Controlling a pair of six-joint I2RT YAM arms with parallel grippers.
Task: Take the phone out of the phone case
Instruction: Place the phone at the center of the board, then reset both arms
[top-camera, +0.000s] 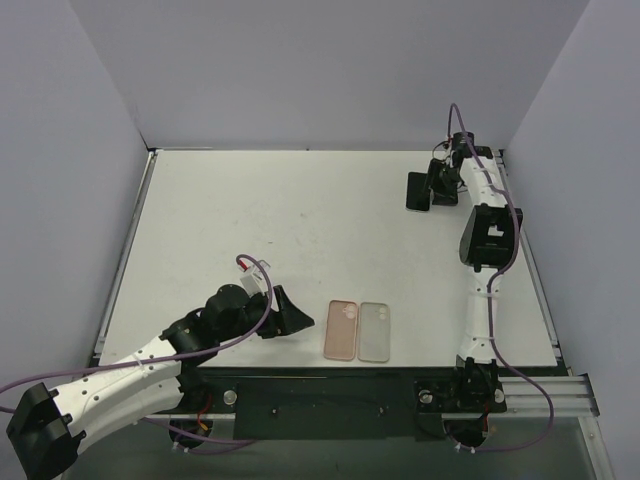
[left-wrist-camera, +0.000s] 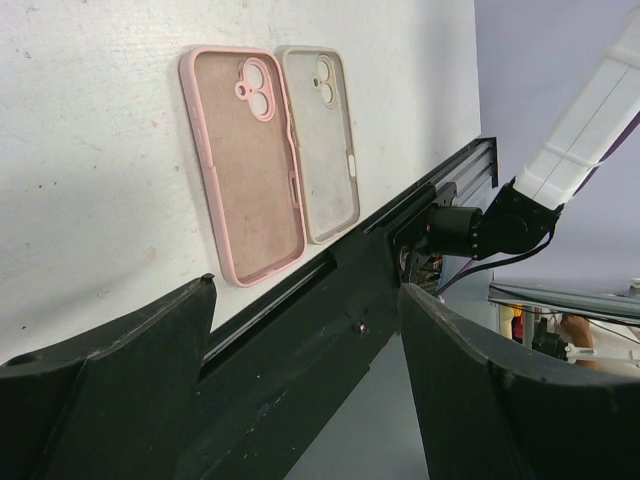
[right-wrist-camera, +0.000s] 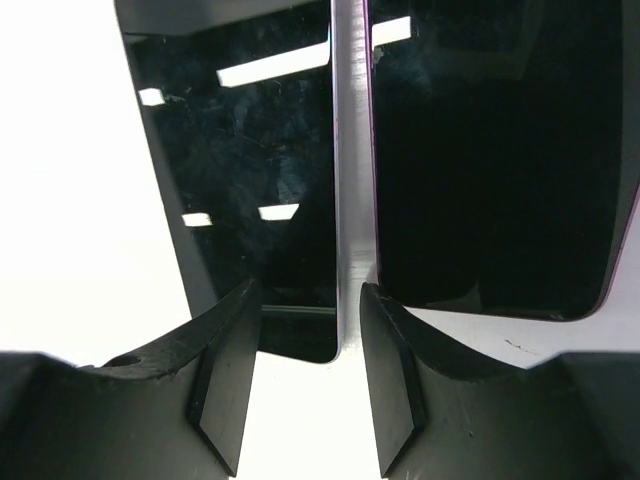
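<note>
Two empty phone cases lie side by side near the table's front edge, insides up: a pink case (top-camera: 342, 329) and a pale beige case (top-camera: 375, 331). Both also show in the left wrist view, the pink case (left-wrist-camera: 248, 160) and the beige case (left-wrist-camera: 322, 140). My left gripper (top-camera: 290, 315) is open and empty just left of the pink case, and its jaws (left-wrist-camera: 308, 290) hang over the table just behind the front rail. My right gripper (top-camera: 440, 185) is at the far right, open, low over two black phones: a left one (right-wrist-camera: 250, 150) and a right one (right-wrist-camera: 490, 150), with a pale strip between them.
A black rail (top-camera: 330, 400) runs along the table's front edge and shows close below the left jaws (left-wrist-camera: 330, 330). The right arm's base (left-wrist-camera: 480, 225) stands beyond it. Grey walls close the table on the left, back and right.
</note>
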